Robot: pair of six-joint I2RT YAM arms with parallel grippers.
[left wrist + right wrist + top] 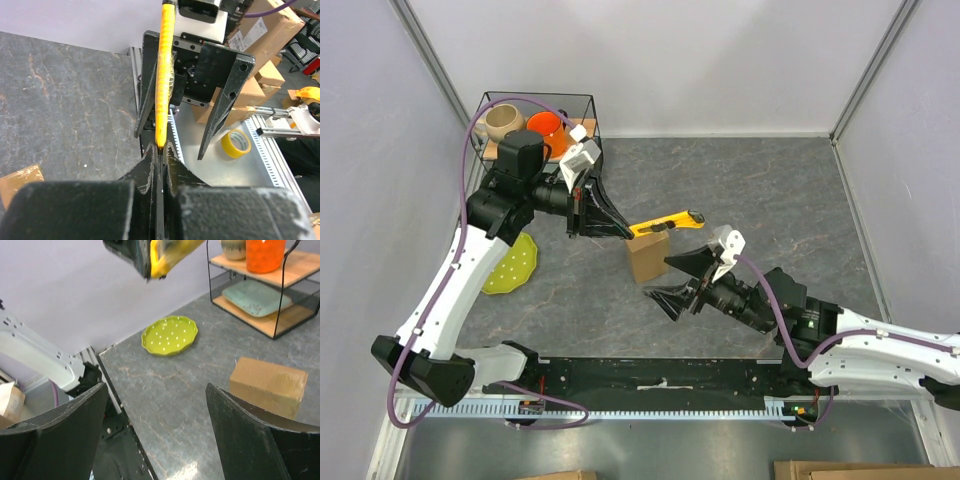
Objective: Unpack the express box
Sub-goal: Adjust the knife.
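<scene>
- Two sets of jaws are up above the express box point(647, 257), which sits on the desk point(770, 190). The left jaws and the right jaws are both high over the desk, well clear of the box.
- Left jaws are clamped tight on one end of a yellow utility knife point(667, 222). The knife runs out from them above the box's far edge and points off to the box's right. Whether the blade is out, I cannot tell.
- Right jaws stand wide apart and hold nothing.
- In the right wrist view the box lies ahead of those jaws but off to one side. It lines up with one of the fingers point(250, 435) rather than with the gap, and its long axis seems to run across the line of approach.
- My judgement is that the right arm is better placed to take over the knife. The coming move turns on bringing its jaws to the free end of the knife, to grip it.
- No tape can be made out on the box in these views, so the cut line cannot be picked out.
- Well to the left of the box lies a green plate point(510, 265). A wire rack point(535, 120) stands far-left of the box, well apart from it.
</scene>
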